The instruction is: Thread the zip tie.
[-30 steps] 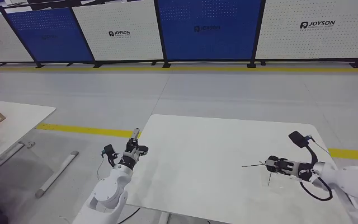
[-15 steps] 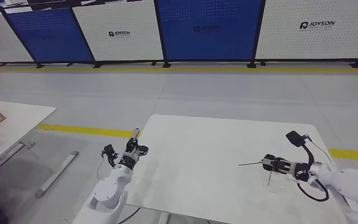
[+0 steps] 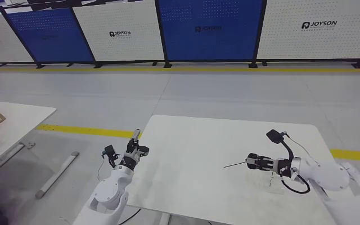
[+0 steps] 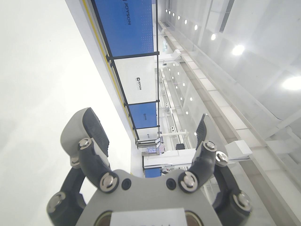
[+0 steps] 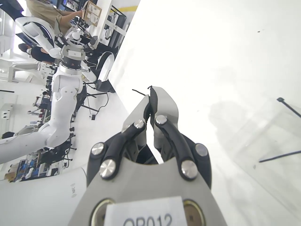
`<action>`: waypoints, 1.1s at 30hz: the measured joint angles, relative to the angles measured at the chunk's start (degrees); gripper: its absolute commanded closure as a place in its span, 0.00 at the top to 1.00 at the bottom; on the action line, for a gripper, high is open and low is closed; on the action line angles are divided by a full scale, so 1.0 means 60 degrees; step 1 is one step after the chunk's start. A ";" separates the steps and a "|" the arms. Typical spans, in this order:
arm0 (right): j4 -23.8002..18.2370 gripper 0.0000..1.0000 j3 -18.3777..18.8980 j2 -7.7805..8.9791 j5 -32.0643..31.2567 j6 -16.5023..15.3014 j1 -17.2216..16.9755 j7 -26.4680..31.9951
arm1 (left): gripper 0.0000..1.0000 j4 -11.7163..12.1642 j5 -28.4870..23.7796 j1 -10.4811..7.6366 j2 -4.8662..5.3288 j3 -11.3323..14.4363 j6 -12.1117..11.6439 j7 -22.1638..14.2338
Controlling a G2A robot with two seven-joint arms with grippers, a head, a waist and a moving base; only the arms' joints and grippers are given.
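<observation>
Holding the tie (image 3: pixel 235 165) level matters most now. The right gripper (image 5: pixel 149 95) is pinched tight on it, and the thin tail pokes out over the table (image 3: pixel 191 146) toward the left gripper (image 4: pixel 147 118). That one sits wide open with nothing in it, well apart at the table's edge. I think the arms should meet slowly, so the tail does not wobble. A spare tie (image 5: pixel 281 99) lies near the right arm.

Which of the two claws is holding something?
The right gripper, pinched shut on a thin black zip tie. The left gripper is wide open and empty.
</observation>
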 measured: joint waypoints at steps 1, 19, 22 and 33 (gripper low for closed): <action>0.0000 0.00 0.0000 0.0000 0.0000 0.0000 0.0000 0.0000 | 1.00 0.0000 0.0000 0.0000 0.0000 0.0000 0.0000 0.0000; 0.0119 0.00 -0.1239 -0.0477 -0.1760 -0.1513 0.0517 -0.2017 | 1.00 0.0000 0.0000 0.0000 0.0000 0.0000 0.0000 0.0000; 0.0420 0.00 -0.1709 -0.0655 -0.1970 -0.1489 0.0839 -0.1991 | 1.00 0.0000 0.0000 0.0000 0.0000 0.0000 0.0000 0.0000; 0.0417 0.00 -0.1687 -0.0650 -0.1950 -0.1482 0.0833 -0.1981 | 1.00 0.0000 0.0000 0.0000 0.0000 0.0000 0.0000 0.0000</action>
